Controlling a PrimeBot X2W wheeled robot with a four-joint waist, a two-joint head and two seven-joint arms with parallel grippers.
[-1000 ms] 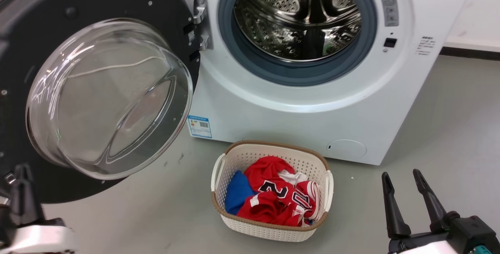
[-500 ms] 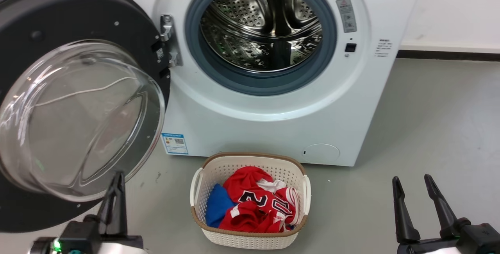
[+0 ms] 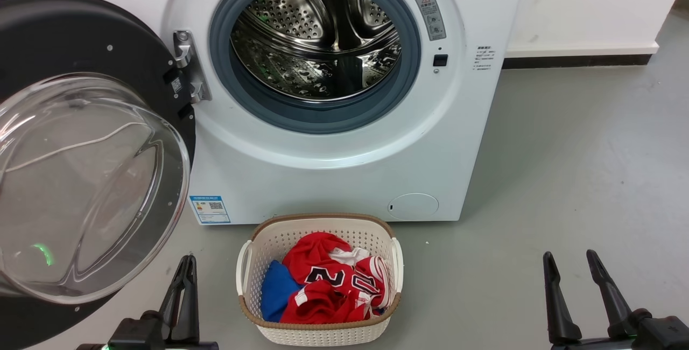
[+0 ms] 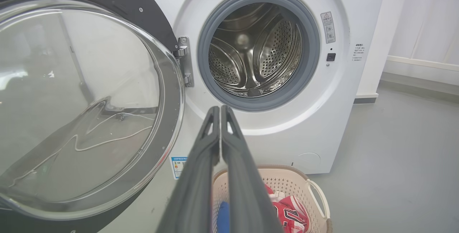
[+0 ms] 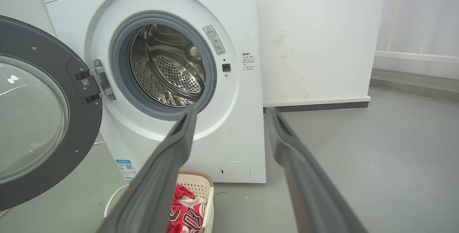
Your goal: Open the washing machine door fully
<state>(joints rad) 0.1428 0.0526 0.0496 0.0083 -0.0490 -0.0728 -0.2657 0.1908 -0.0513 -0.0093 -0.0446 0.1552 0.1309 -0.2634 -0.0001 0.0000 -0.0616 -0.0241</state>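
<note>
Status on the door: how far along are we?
Done: door hangs wide on its hinge, drum fully exposed. In hand: nothing; left gripper is shut and looks off the door, right gripper open and empty. Left: little if anything, perhaps a final nudge if the hinge allows more swing.

The red jersey [image 3: 323, 285] in the laundry basket [image 3: 323, 334] bears a black, white-edged "2"; the next digit is creased. On the washing machine [image 3: 301, 177], a warning-triangle sticker [image 3: 431, 16] at two o'clock of the drum [image 3: 317, 43] and a blue QR-code label [image 3: 209, 209] at seven o'clock carry print too small to read.
</note>
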